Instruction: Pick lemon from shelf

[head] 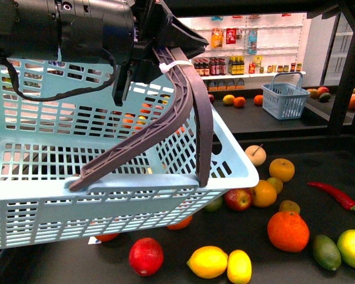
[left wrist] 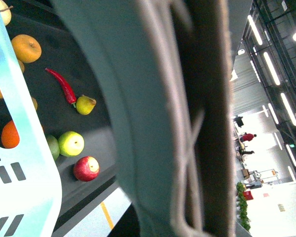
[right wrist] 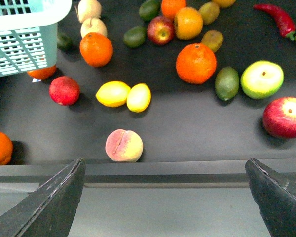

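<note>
Right claw [right wrist: 165, 165] gapes wide and empty above the shelf [right wrist: 197, 128] rim. The lemon [right wrist: 138, 97] lies untouched on the deck ahead of it, beyond a peach [right wrist: 124, 145]. Left claw [head: 160, 59] seemingly grips the basket handle [head: 189, 112]. Reach and grasp are not yet done.

Basket handle [left wrist: 153, 123] fills the centre, blurred. On the shelf [left wrist: 64, 49] deck, chili pepper [left wrist: 61, 85] lies just beside pear [left wrist: 85, 104]. Red apple [left wrist: 86, 168] lies near the deck's edge.
</note>
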Tool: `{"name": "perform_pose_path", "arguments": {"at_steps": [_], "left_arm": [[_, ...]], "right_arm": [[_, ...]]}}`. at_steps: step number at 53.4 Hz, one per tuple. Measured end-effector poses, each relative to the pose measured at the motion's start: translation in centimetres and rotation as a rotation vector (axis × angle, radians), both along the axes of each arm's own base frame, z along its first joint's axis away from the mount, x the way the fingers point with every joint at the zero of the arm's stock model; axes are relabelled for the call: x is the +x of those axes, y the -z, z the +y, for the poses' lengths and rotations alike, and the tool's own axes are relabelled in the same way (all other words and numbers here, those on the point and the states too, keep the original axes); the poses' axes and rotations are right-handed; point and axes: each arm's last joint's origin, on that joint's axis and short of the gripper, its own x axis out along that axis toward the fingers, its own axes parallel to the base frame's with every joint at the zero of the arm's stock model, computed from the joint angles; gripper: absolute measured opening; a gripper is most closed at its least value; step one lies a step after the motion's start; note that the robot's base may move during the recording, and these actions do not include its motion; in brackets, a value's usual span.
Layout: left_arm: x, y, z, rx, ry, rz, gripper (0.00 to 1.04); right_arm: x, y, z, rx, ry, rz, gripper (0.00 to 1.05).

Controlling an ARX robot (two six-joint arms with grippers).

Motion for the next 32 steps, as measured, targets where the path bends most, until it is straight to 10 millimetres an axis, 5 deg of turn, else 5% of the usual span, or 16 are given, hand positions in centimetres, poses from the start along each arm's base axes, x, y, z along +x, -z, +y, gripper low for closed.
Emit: {"name": "perform_pose_path", "arguments": {"at_steps": [12,32], "left_arm": [[0.0,0.0,0.0,0.001,0.001,-0.001,0.06],[0.0,0.0,0.0,0.001,0.001,-0.002,0.06]], "right_arm": [[7.9,3.1,0.3,0.032,-0.009,0.216,0.97],[17.3,10.2,2.9,0.033,0.09,0.465,0.97]]}}
